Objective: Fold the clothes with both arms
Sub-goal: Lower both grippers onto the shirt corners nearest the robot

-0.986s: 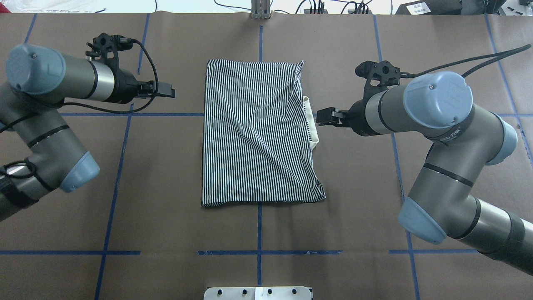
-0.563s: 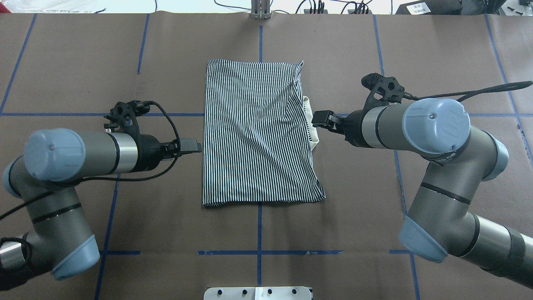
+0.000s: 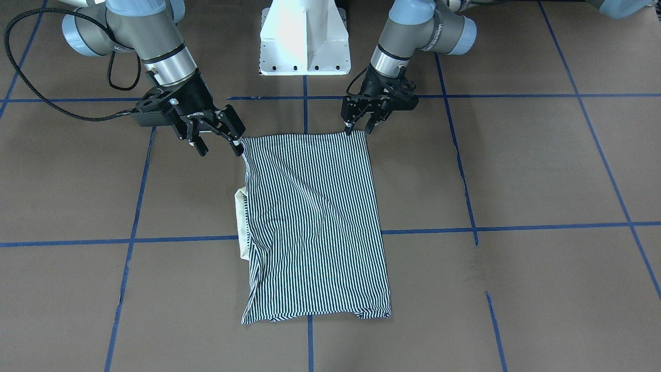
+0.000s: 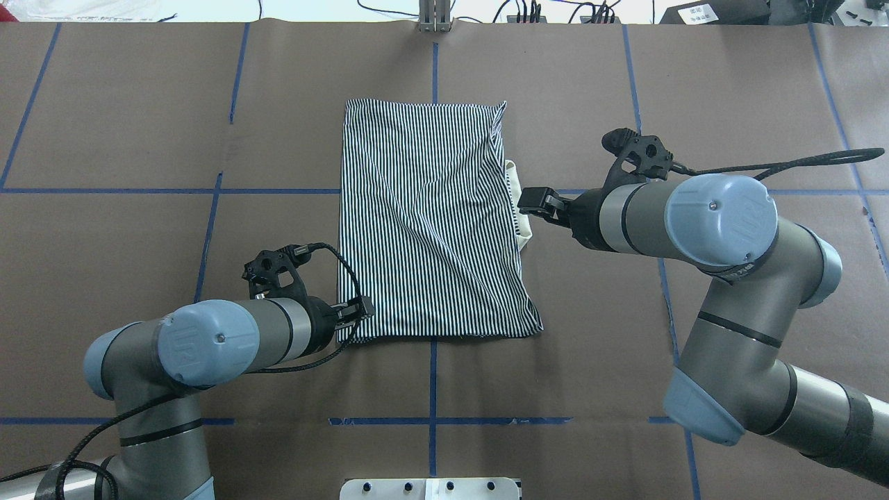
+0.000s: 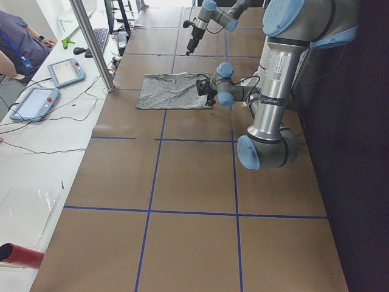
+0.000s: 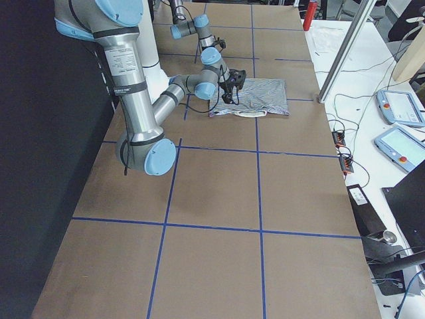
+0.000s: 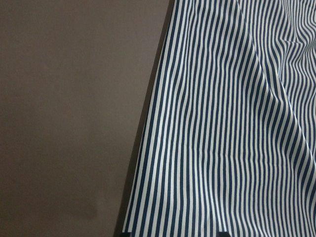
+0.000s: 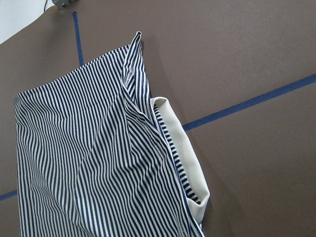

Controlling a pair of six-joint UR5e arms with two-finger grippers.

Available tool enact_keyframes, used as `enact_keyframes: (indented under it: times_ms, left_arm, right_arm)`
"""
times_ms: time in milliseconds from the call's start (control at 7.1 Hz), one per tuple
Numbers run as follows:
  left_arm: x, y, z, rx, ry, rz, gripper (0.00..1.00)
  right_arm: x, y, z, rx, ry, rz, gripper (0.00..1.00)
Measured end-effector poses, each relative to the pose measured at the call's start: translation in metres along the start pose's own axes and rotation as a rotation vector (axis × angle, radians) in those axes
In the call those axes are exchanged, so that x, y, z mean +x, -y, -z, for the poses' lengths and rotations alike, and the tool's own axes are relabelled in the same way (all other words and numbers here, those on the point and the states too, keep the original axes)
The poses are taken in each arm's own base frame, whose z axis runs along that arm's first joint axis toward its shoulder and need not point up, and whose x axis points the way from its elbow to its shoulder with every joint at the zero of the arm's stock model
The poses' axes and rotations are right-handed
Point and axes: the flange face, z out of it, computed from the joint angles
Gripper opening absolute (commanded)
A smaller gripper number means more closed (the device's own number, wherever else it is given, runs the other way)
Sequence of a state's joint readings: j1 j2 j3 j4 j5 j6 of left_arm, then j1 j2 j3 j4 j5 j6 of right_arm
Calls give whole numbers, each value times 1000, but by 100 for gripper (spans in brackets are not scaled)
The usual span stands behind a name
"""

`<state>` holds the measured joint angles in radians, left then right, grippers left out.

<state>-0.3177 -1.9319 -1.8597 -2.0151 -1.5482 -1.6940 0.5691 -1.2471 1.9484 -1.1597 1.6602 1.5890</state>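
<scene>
**Two open grippers poised at one folded polo**

One striped polo shirt (image 4: 430, 222) lies as a folded rectangle at the centre of the bench (image 4: 139, 104). Its single cream collar (image 4: 526, 222) pokes out at 3 o'clock in the overhead view. The left gripper (image 3: 358, 129), jaws apart, sits low at the shirt's 7 o'clock corner, likely to pinch it for the next fold. The right gripper (image 3: 221, 149), also spread and empty, hovers on the collar side, seemingly seeking the matching corner.

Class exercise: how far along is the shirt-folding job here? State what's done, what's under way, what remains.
Done: the navy-and-white striped polo shirt lies as a narrow rectangle, its cream collar peeking out one side. Under way: the black left gripper sits open at a robot-side corner; the black right gripper hovers open by the other, neither gripping. Left: probably grasping those corners for a further fold.
</scene>
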Motion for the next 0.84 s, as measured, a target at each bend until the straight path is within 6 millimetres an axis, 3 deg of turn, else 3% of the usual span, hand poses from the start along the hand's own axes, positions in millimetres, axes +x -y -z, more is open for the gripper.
enact_keyframes:
  times_ms: [845]
  left_arm:
    - [-11,-8,-23,-5,65,-21,63]
  right_arm:
    - [0,-7,-3,6,-2,7,100]
